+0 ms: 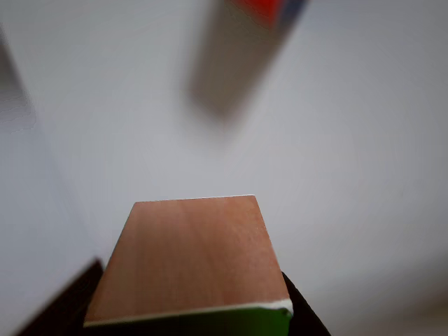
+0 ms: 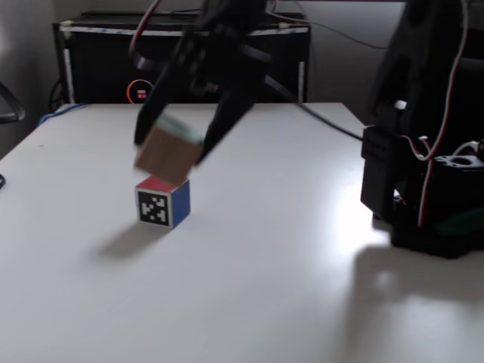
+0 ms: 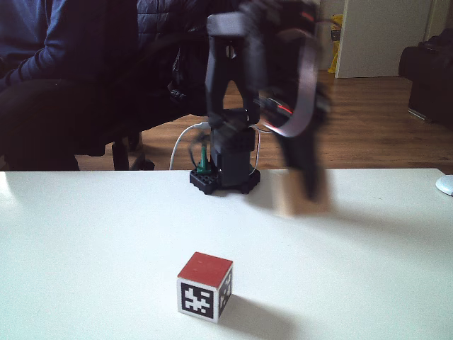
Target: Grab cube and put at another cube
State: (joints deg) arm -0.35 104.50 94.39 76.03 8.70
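My gripper point(image 2: 172, 148) is shut on the cube point(image 2: 168, 155), a light-brown wooden block with a green face, tilted in the air. In the other view its wooden side point(image 1: 185, 259) is close up, with the green face along the bottom edge and dark fingers point(image 1: 59, 308) at both sides. Another cube point(image 2: 162, 203), red on top with a navy side and a black-and-white marker, stands on the white table. In a fixed view the held cube point(image 3: 296, 198) is blurred and hangs to the right of and behind the red-topped cube point(image 3: 205, 287). The red-topped cube point(image 1: 269, 10) lies far ahead at the top edge.
A bulky black arm with wires point(image 2: 423, 181) stands at the table's right side. My arm's base point(image 3: 225, 177) sits at the far table edge, and a seated person point(image 3: 56, 78) is behind it. A white object point(image 3: 444, 185) lies at the right edge.
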